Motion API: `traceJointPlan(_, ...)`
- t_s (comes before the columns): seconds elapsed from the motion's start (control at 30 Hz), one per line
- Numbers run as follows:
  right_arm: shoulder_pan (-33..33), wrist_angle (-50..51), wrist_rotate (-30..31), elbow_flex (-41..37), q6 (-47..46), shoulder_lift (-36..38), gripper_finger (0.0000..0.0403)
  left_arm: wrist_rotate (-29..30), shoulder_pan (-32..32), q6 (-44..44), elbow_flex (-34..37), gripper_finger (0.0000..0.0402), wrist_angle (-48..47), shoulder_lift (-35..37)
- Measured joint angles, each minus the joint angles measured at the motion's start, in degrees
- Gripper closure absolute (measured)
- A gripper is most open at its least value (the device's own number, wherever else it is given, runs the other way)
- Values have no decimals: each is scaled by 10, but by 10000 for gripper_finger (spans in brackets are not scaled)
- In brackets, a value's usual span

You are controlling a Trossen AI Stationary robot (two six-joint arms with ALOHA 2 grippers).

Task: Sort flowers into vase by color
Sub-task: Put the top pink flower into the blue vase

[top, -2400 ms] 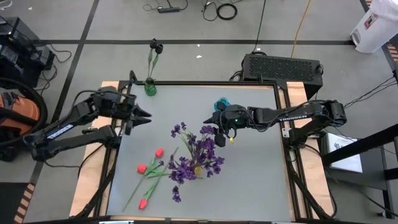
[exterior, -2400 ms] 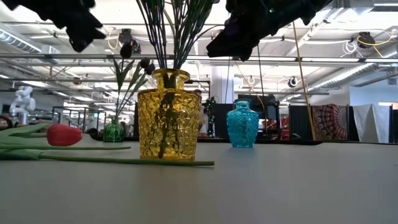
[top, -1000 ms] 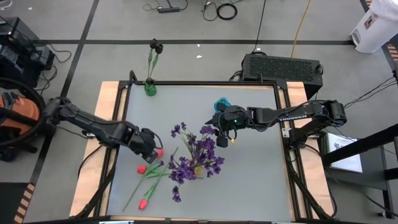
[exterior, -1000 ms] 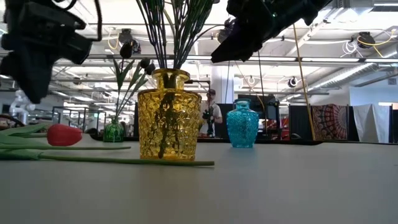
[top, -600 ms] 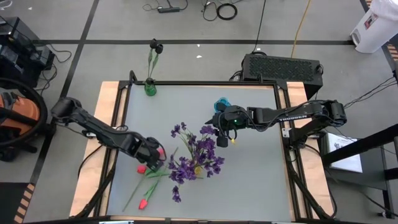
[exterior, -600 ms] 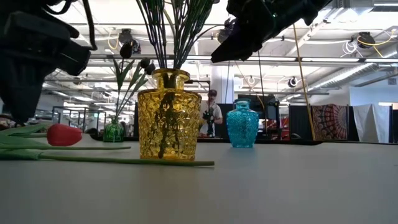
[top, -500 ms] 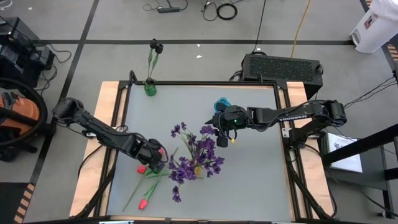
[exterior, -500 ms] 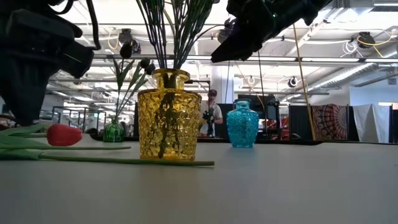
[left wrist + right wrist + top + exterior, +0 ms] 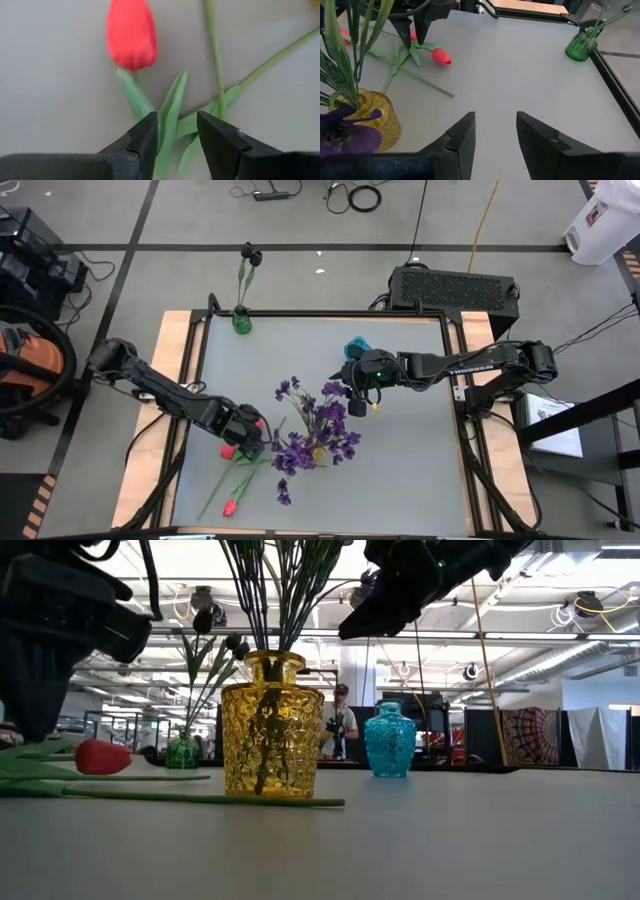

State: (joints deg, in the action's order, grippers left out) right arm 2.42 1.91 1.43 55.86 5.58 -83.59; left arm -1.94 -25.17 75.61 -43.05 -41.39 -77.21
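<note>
Lying flat on the grey table (image 9: 420, 470) left of the yellow vase (image 9: 271, 727), the red tulips (image 9: 240, 450) look light, with thin bendy stems, so the left gripper (image 9: 175, 137), jaws apart over leaves, should pinch the stem; right gripper (image 9: 495, 132) hovers, jaws apart.

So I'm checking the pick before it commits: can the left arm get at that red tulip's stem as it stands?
Probably yes. The left gripper hangs right over the red tulip, open fingers straddling its green leaves, and nothing lies between.
</note>
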Motion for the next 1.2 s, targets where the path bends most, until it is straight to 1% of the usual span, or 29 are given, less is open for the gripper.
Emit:
traceJointPlan(0.17,0,-1,0,0,-1,0,268,-2,0,1,-25,259,-56,0)
traceJointPlan(0.23,0,-1,0,0,-1,0,268,7,0,5,-27,259,-72,0)
traceJointPlan(0.4,0,0,0,0,-1,0,268,48,0,21,-26,258,-72,-1)
traceJointPlan(0.67,0,0,0,0,-2,0,268,85,0,21,-26,258,-71,-5)
traceJointPlan(0.87,0,1,0,0,-4,0,268,87,-9,22,-26,258,-71,-5)
traceJointPlan(1.0,0,2,0,0,-4,0,268,86,-22,46,-25,258,-73,-10)
traceJointPlan(1.2,0,2,0,0,-4,0,268,84,-39,51,-25,259,-72,-41)
